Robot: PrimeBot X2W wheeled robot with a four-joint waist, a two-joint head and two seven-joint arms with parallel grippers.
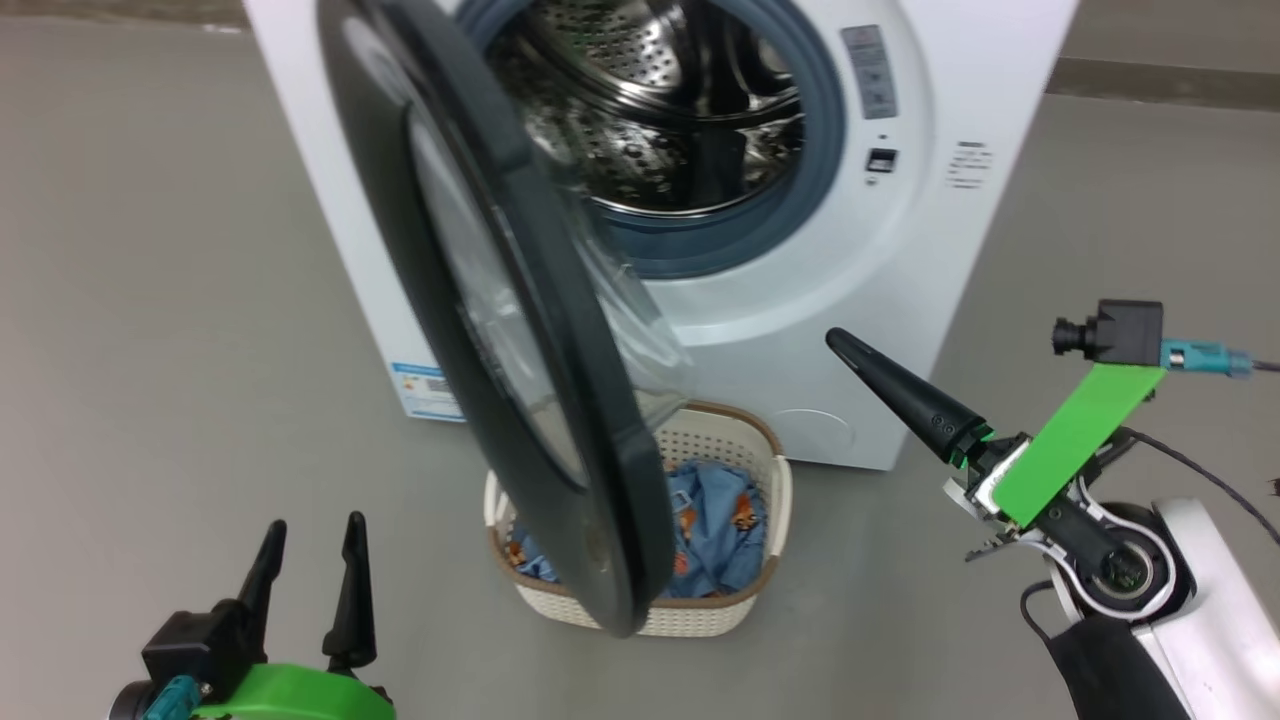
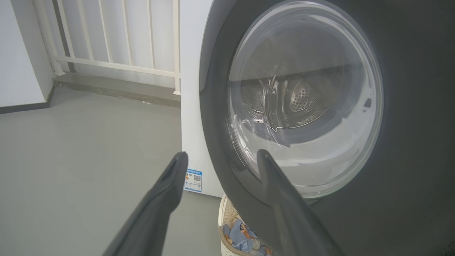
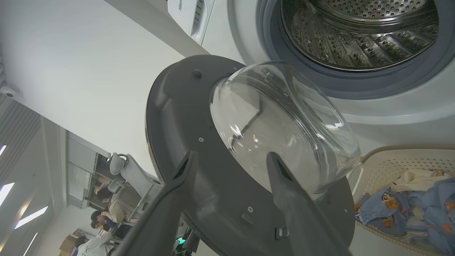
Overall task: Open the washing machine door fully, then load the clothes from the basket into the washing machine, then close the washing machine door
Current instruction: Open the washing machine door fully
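Observation:
The white washing machine (image 1: pixel 900 250) stands ahead with its steel drum (image 1: pixel 660 100) exposed. The black washing machine door (image 1: pixel 520 300) hangs partly swung out, edge-on to me, over the cream basket (image 1: pixel 700 430). The blue printed clothes (image 1: pixel 720 520) lie in the basket, with a cream piece (image 3: pixel 416 177) among them. My left gripper (image 1: pixel 310 540) is open at the lower left, facing the door's outer side (image 2: pixel 408 142). My right gripper (image 3: pixel 231 156) is open, rolled sideways to the right of the door (image 1: pixel 850 350), facing the glass bowl (image 3: pixel 284 124) and holding nothing.
Grey floor (image 1: pixel 150 300) spreads on both sides of the machine. A blue label sticker (image 1: pixel 425 390) marks the machine's lower left corner. A white railing (image 2: pixel 117 35) runs behind it. People sit on office chairs (image 3: pixel 106 209) far off in the right wrist view.

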